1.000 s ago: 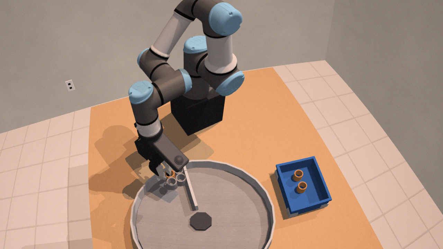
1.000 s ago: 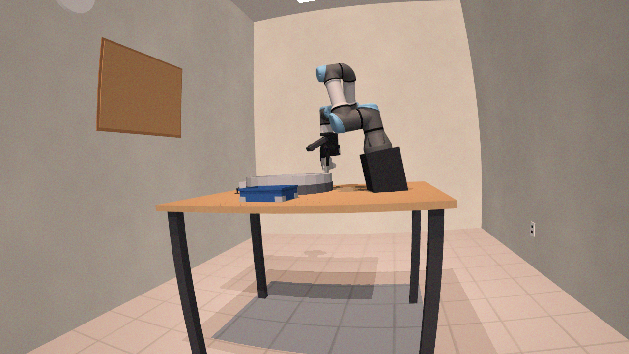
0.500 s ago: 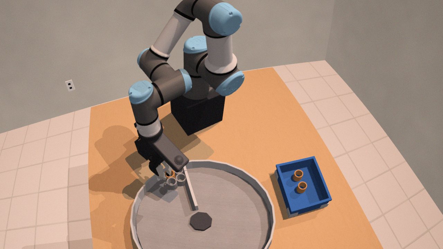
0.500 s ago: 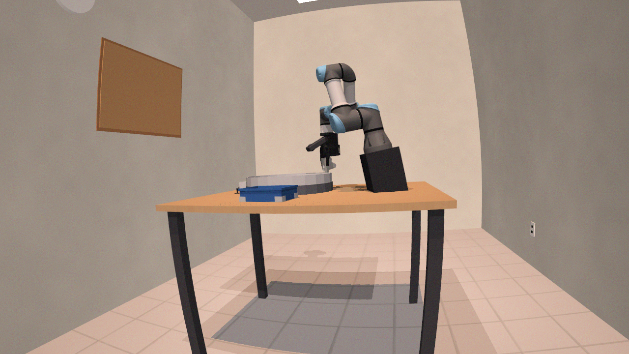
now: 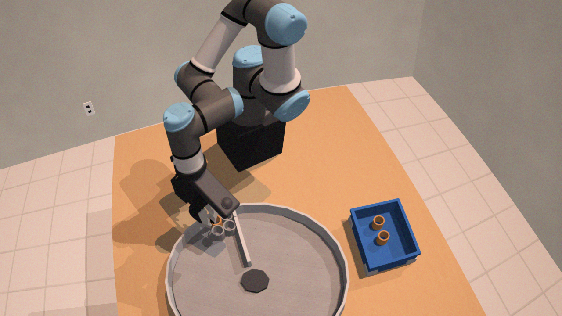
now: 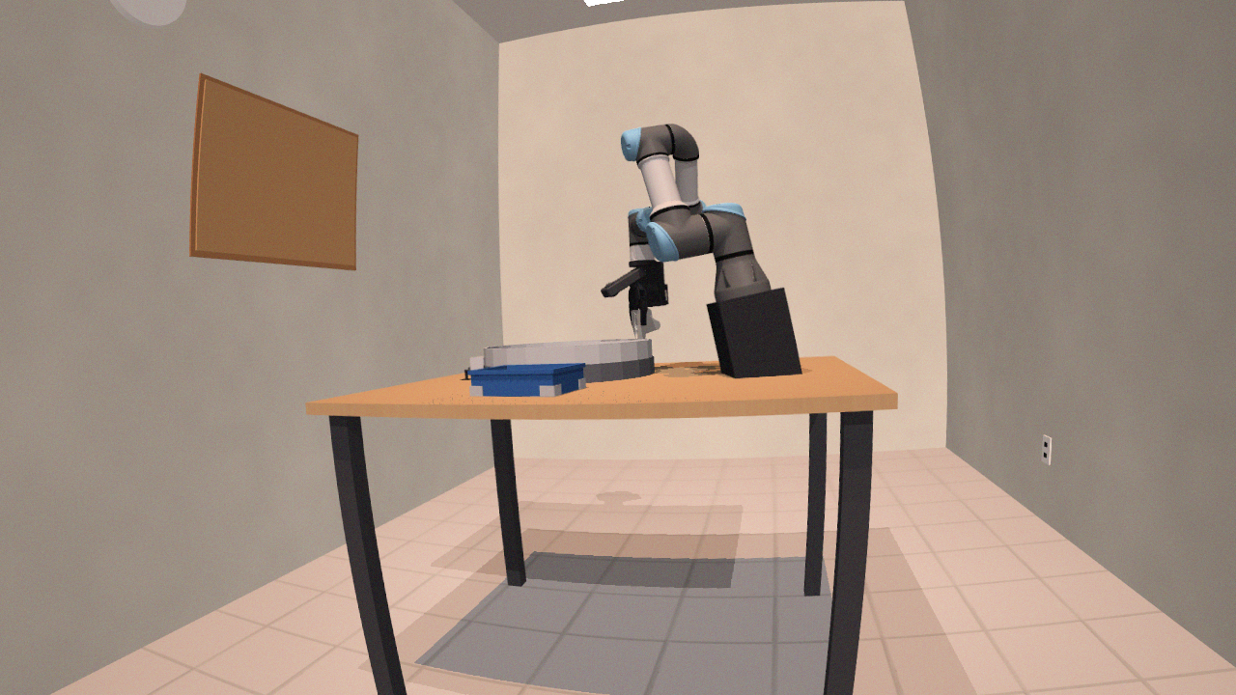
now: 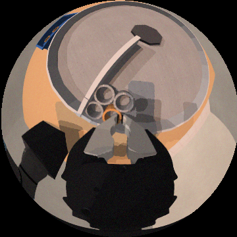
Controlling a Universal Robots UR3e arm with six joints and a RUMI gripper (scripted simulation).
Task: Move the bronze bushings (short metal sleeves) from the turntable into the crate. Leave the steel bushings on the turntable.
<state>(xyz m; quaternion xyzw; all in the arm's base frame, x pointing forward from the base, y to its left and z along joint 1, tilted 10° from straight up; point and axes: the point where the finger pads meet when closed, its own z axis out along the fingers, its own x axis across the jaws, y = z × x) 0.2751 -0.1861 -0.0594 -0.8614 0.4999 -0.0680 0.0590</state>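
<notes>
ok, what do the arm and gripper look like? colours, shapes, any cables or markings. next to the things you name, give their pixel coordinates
The arm has dark grey rounded joints, light grey tubes, pale blue round caps and black bands at the seams. The gripper (image 5: 209, 220) (image 6: 639, 335) (image 7: 119, 114) has a black body and grey fingers that taper toward the tips. No loose cables or readable markings show.

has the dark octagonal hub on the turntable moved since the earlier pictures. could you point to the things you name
No. The dark octagonal hub (image 5: 254, 280) sits just beyond the inner end of the pale divider bar (image 5: 242, 240) in the top view, as it did before.
</notes>
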